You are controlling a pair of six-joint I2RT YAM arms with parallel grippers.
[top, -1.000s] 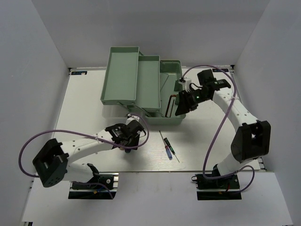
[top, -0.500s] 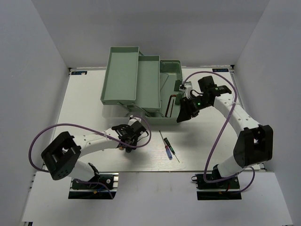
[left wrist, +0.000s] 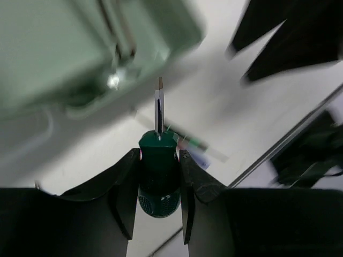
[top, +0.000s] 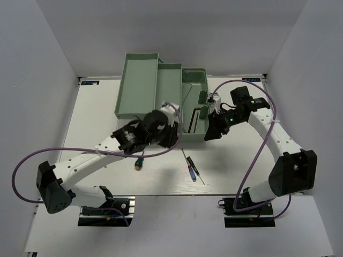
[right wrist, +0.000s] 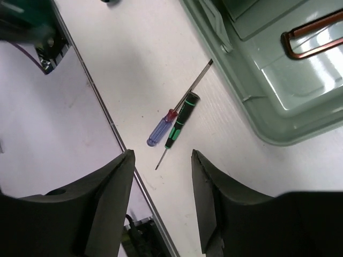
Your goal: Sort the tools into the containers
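Note:
My left gripper is shut on a stubby green-handled screwdriver, its blade pointing at the sage-green toolbox. In the top view this gripper hovers at the toolbox's front edge. A second green-handled screwdriver lies on the table. Two thin precision screwdrivers, one blue-handled and one black-and-green, lie together in front of the toolbox. My right gripper is open and empty beside the toolbox's right front corner. A dark L-shaped hex key lies in the toolbox base.
The toolbox's upper trays fan out to the back left, with the middle tray beside them. The table's front edge rail runs close to the precision screwdrivers. White walls enclose the table.
My left arm has lifted off the table and swung right toward the toolbox with a green screwdriver in its jaws, uncovering the second one. My right gripper has shifted slightly right.

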